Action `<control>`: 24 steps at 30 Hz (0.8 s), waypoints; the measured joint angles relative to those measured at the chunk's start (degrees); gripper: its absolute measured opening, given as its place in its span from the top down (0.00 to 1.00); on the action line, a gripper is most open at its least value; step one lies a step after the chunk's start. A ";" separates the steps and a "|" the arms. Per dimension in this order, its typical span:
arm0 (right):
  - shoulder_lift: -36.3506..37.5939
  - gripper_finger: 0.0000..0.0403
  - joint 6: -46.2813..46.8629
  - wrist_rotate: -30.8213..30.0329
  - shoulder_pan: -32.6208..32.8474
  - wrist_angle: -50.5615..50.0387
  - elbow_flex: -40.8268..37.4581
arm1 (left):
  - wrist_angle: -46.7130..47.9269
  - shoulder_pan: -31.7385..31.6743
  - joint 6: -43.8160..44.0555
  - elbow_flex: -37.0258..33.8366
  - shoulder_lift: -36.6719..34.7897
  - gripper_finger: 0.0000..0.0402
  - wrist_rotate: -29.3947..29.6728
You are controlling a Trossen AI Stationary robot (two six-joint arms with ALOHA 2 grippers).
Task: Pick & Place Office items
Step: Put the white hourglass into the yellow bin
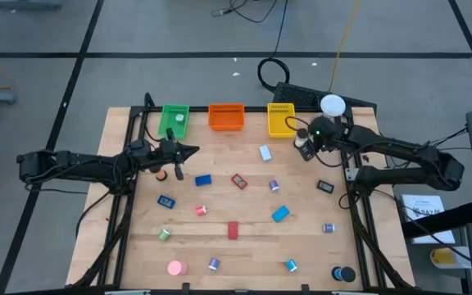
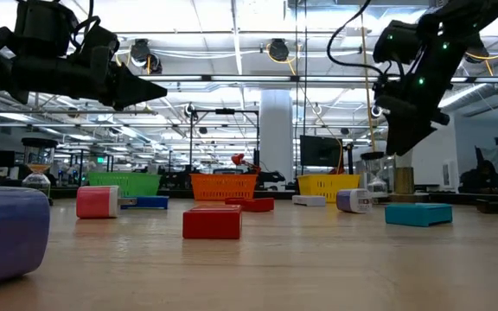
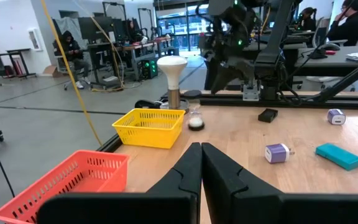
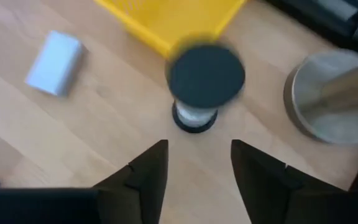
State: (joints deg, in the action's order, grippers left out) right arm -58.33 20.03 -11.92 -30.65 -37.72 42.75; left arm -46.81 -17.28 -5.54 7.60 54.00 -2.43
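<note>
Both arms are showing matte black, angular links trailing black cables, the left gripper (image 3: 201, 163) tapering into two smooth wedge-shaped black fingers, while the right gripper (image 4: 199, 163) is glowing with small green lights on its wrist housing.

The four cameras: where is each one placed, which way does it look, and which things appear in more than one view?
High view: above the table, looking straight down; both arms show, left claw and right claw.
Low view: at table height, looking level across; both arms enter from above; purple object nearest.
Left wrist view: over shut fingers, facing the yellow tray.
Right wrist view: looking down between open fingers at a small hourglass.
Shared: the yellow tray and the hourglass show in several views.
</note>
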 joint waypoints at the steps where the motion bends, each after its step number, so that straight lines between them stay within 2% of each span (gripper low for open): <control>1: 0.27 0.61 -0.05 -0.01 0.00 -0.47 1.03 | 0.00 0.00 0.02 0.00 0.00 0.98 0.00; 6: 0.58 0.68 -0.49 -0.02 0.00 -2.72 4.87 | 0.00 0.00 0.01 0.00 0.00 0.98 0.01; 10: 0.44 0.65 0.46 -0.04 -0.10 -2.85 5.14 | 0.01 0.04 0.00 0.00 0.00 0.97 0.00; 13: -0.65 0.57 1.62 -0.08 -0.33 -2.38 5.15 | 0.02 0.04 0.00 0.00 0.00 0.97 0.02; 19: -5.16 0.33 1.60 -0.39 -0.44 2.81 5.15 | 0.02 0.00 0.02 0.00 0.00 0.98 0.02; 24: -8.27 0.15 1.01 -4.95 -0.48 3.90 5.17 | 0.02 0.00 0.02 0.00 -0.01 0.98 0.00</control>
State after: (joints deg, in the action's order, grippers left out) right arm -66.60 21.04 -16.87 -31.14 -33.82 47.92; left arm -46.78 -17.28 -5.52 7.60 53.98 -2.44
